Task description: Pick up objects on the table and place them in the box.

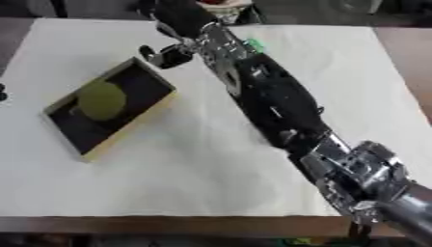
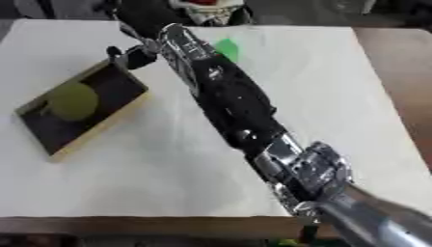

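Observation:
A shallow box point(image 1: 152, 110) with tan walls and a dark floor lies askew on the left of the white table. A round olive-green object point(image 1: 102, 100) rests inside it. A small bright green object point(image 2: 226, 49) lies on the table toward the far edge, just right of my right arm and partly hidden by it. My right arm crosses the view from the lower right to the far edge. Its hand point(image 1: 184, 21) is above the far edge, beyond the box's far corner, and its pose is blurred.
A white and red shape point(image 2: 202, 8) shows past the table's far edge by the hand. A small dark shape point(image 1: 3, 92) pokes in at the left border. The table's brown front edge point(image 1: 168, 226) runs along the bottom.

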You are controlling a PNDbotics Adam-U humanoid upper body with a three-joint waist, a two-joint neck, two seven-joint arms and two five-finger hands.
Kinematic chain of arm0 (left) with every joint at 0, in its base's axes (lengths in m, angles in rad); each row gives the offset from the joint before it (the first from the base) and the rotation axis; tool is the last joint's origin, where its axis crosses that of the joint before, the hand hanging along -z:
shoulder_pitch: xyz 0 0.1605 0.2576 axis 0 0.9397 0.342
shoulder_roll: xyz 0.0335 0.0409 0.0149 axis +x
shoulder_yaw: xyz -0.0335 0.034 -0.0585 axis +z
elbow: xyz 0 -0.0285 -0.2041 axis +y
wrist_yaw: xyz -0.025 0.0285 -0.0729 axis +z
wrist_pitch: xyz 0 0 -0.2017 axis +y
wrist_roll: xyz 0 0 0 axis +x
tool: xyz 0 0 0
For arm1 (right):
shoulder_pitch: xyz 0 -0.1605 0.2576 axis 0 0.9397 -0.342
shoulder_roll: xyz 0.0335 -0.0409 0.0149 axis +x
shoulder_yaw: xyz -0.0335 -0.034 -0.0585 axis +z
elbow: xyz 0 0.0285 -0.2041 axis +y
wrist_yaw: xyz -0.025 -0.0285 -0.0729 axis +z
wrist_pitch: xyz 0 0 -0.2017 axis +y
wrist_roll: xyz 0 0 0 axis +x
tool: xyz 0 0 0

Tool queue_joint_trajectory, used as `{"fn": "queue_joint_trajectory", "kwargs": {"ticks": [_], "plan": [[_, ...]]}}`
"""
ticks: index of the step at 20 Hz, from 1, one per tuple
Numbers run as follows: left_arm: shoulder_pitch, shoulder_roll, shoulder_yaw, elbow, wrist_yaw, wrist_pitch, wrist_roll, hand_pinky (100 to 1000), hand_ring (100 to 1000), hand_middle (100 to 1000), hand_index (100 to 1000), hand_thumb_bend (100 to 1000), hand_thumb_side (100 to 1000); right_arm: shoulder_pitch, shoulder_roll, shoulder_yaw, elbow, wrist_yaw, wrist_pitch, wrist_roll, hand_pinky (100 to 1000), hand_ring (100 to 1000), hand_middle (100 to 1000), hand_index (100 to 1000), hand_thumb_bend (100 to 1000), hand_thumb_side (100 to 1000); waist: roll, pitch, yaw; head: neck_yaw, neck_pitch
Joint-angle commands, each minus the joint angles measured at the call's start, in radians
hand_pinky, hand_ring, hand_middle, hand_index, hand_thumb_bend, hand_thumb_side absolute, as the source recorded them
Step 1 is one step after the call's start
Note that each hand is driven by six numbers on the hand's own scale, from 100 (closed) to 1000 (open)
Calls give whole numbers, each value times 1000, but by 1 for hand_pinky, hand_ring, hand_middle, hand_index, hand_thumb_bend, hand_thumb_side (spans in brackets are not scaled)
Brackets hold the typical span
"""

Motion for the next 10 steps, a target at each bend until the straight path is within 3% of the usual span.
{"fn": "queue_joint_trajectory", "kwargs": {"ticks": [1,4,10], "plan": [[-2,22,9,-13,-12,2,-10,611,594,569,720,100,563,-34,-65,-55,45,-25,50,39,825,874,925,972,173,310,9,-19,-7,6,5],[1,22,10,-11,-20,4,-16,611,594,569,720,100,566,-38,-101,-102,95,11,100,41,872,927,969,988,240,324,12,-19,-15,6,5],[7,23,13,-7,-28,8,-18,610,594,569,721,100,571,-34,-135,-168,186,89,201,18,886,948,988,997,289,476,15,-20,-25,8,5]]}}
